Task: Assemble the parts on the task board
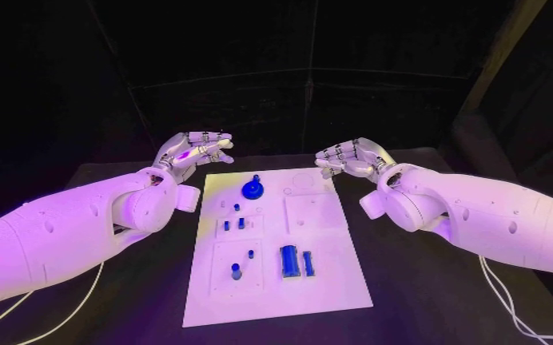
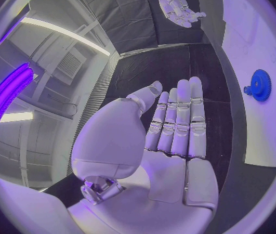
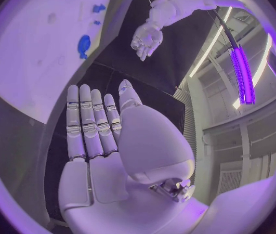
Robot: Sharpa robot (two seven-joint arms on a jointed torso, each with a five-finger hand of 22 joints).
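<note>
Both hands, the left hand (image 1: 193, 151) and right hand (image 1: 352, 157), are hovering flat-fingered and holding nothing beside the task board's (image 1: 334, 281) far corners, its blue gear (image 1: 253, 189) and small parts (image 1: 289, 261) lying between and nearer, so whether assembly is starting or ending is staying unclear

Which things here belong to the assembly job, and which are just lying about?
Job:
task board
blue gear
two blue blocks
small blue pegs
left hand, empty
right hand, empty

Lying about:
black table
cables
</note>
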